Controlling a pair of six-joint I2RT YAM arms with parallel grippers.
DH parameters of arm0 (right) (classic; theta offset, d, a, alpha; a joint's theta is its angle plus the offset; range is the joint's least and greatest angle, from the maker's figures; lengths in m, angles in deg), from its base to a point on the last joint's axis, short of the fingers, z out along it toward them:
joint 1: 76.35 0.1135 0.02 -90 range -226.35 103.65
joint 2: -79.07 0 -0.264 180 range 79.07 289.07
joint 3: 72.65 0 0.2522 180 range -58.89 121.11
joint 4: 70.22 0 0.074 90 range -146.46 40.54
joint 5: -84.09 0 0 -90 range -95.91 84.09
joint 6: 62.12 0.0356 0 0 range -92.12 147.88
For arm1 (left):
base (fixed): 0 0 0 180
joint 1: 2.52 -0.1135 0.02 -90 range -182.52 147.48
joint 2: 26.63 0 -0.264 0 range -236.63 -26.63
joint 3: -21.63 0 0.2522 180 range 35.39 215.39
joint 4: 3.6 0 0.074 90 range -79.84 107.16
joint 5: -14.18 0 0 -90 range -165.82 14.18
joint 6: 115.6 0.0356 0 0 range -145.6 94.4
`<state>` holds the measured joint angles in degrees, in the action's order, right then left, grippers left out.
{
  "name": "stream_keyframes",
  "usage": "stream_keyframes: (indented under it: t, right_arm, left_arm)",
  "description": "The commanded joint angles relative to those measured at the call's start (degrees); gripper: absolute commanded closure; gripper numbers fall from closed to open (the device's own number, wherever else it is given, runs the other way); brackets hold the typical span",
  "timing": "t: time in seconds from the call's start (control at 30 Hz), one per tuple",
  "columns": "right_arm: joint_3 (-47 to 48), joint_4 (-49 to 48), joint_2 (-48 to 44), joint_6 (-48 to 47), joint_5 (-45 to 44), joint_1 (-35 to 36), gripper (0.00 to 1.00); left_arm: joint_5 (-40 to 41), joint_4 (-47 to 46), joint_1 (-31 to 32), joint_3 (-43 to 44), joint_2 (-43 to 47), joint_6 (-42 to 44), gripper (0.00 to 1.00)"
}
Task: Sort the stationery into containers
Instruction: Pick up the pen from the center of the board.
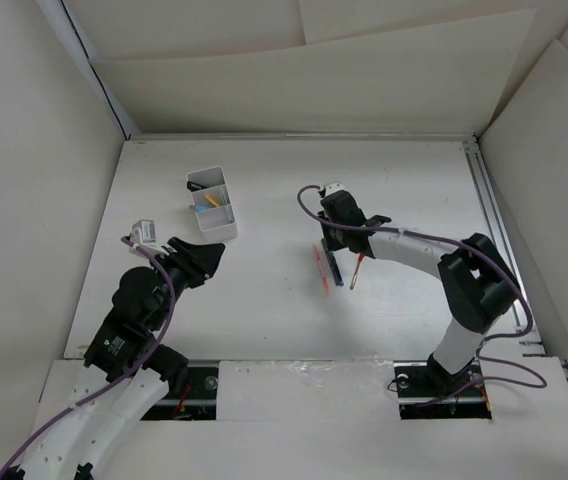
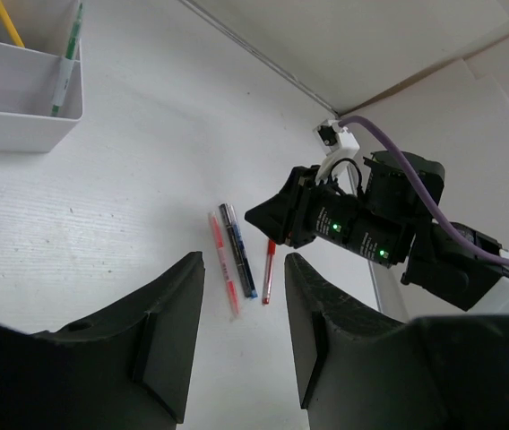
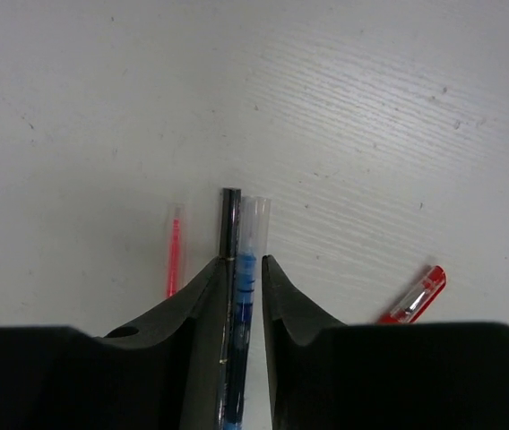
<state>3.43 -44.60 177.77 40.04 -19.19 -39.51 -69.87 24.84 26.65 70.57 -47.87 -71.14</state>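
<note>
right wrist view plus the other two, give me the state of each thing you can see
left hand: open, empty
right hand: jaws straddling two pens, grip unclear
blue pen: on table, between the jaws
black pen: beside it, between the jaws
pink pen: lying loose on table
red pen: lying loose on table
white box: upright, pens inside

left gripper [image 2: 244, 265], jaws apart, frames four pens [image 2: 237, 253] beside the right gripper [image 2: 260, 218].

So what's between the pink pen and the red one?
Right wrist view: black pen and blue pen side by side, straddled by the right gripper.
</note>
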Motion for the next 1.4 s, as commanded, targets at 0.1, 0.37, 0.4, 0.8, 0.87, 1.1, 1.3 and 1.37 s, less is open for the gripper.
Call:
stream_keyframes:
  t: [0.1,0.37,0.4,0.8,0.87,1.1,1.3,1.37]
  right_arm:
    - [4.47,0.54,3.6,-1.53,2.56,2.0,0.72]
    - [5.52,-0.61,5.71,-1.53,4.58,2.62,0.71]
    - [5.53,-0.61,6.24,-1.53,4.58,3.15,0.71]
    - [6.58,-1.13,9.84,-1.0,4.58,3.15,0.7]
    - [6.58,-1.13,9.85,-1.0,4.58,3.15,0.78]
    - [6.05,-3.85,5.21,-0.47,5.19,3.15,1.0]
    - [11.57,-15.96,1.85,0.75,12.92,6.4,1.0]
    - [13.25,-24.89,2.9,1.28,15.81,7.19,1.0]
  left_arm:
    - [-1.21,-2.81,0.1,-1.6,0.23,0.36,0.63]
    - [-1.73,-3.34,0.1,-1.6,-0.29,0.36,0.63]
    - [-1.74,-3.34,0.1,-1.6,-0.3,0.36,0.63]
    - [-1.22,-3.34,0.1,-0.55,-0.3,0.89,0.63]
    - [-1.21,-3.34,0.1,-0.55,-0.3,0.89,0.63]
    - [-0.59,-2.29,0.1,-0.55,0.31,0.89,0.63]
    - [1.25,-1.76,0.1,-0.02,2.16,0.36,0.63]
    - [2.74,-0.27,0.1,0.68,3.3,-0.16,0.63]
